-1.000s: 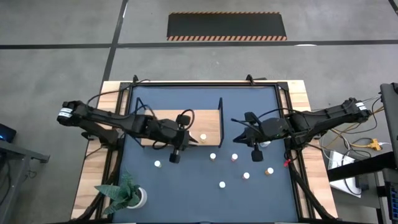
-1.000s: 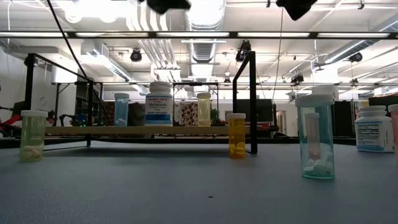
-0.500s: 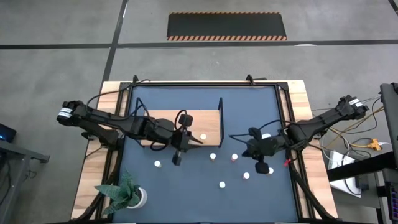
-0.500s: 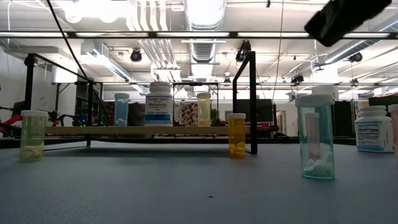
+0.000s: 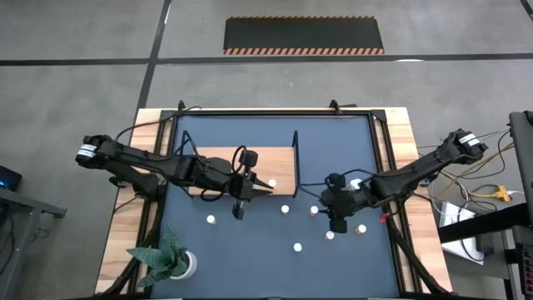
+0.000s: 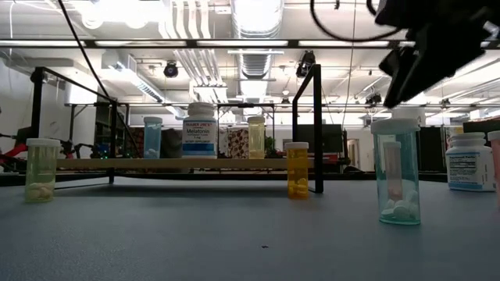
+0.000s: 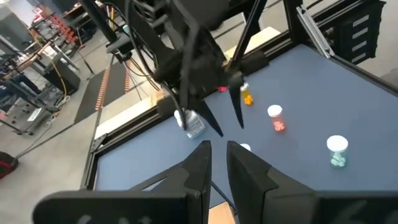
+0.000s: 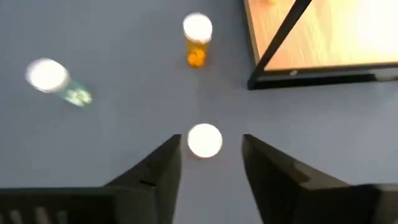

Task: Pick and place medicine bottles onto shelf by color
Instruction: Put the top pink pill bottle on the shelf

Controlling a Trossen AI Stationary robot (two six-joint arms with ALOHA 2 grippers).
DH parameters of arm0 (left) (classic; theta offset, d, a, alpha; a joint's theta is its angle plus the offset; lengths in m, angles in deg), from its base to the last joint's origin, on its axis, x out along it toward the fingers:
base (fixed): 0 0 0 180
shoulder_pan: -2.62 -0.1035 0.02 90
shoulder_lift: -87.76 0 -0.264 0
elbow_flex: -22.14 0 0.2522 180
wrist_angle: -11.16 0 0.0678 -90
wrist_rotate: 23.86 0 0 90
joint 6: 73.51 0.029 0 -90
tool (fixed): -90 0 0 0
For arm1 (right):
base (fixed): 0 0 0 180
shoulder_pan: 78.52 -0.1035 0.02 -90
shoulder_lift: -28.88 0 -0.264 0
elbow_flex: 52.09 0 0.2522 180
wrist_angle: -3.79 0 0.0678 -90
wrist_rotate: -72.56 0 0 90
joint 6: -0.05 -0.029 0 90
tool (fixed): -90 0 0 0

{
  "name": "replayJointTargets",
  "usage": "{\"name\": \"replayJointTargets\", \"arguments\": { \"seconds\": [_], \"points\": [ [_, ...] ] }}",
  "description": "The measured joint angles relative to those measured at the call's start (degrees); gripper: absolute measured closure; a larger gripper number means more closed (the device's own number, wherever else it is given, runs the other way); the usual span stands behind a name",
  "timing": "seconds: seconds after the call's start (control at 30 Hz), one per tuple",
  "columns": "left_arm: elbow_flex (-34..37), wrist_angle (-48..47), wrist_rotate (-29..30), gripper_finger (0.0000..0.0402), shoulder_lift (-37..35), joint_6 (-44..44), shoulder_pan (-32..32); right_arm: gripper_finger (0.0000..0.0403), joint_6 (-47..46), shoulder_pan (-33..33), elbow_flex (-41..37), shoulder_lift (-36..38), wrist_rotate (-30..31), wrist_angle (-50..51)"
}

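Note:
Small medicine bottles stand upright on the blue tabletop: a white-capped one (image 8: 204,140), an orange one (image 8: 197,37) near the shelf's corner, and a greenish one (image 8: 53,78). My right gripper (image 5: 337,220) hangs open above the white-capped bottle, one finger on each side of the cap, with a gap on both sides. The wooden shelf (image 5: 271,162) carries a large white bottle (image 6: 200,129) and two small ones. My left gripper (image 5: 239,205) is shut, holds nothing, and hovers at the shelf's near edge.
More bottles stand on the table: a teal one (image 6: 396,172) near the front, an orange one (image 5: 361,228) and a large white one (image 6: 469,160) at the right. The shelf's black frame post (image 6: 317,129) rises beside the yellow-orange bottle. A potted plant (image 5: 171,258) sits near left.
My right gripper has come down and moved toward the table's near edge and the left, ending low over the cluster of bottles. In the low view it has dropped in from the top right. No bottle has moved.

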Motion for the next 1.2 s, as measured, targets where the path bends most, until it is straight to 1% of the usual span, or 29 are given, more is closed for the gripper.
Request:
{"name": "replayJointTargets", "arguments": {
  "seconds": [0.1,0.23,0.33,0.47,0.57,0.97,1.2],
  "points": [
    [0.0,0.1,0.0,0.0369,-0.3,0.0,0.0,0.0191,1.1,-0.1,0.0,-3.7,0.3,-0.7],
    [0.0,0.1,0.0,0.0369,-0.9,0.0,0.0,0.0156,1.4,-0.1,0.0,-7.5,0.2,-1.3],
    [0.0,0.0,0.0,0.0369,-1.3,0.0,0.0,0.0142,1.5,-0.1,0.0,-9.4,0.3,-2.8],
    [0.0,0.0,0.0,0.0369,-1.7,0.1,0.0,0.014,1.6,-0.1,0.0,-10.9,0.3,-4.6],
    [0.0,0.0,0.0,0.0369,-2.0,0.1,0.0,0.0153,1.6,-0.1,0.0,-11.6,0.3,-5.2],
    [0.0,0.0,0.0,0.0369,-2.5,1.1,0.0,0.0247,1.6,-0.1,0.0,-12.1,0.4,-5.4],
    [0.0,0.0,0.0,0.0369,-2.5,1.1,0.0,0.0288,1.5,-0.1,0.0,-12.1,0.4,-5.4]
  ]
}}
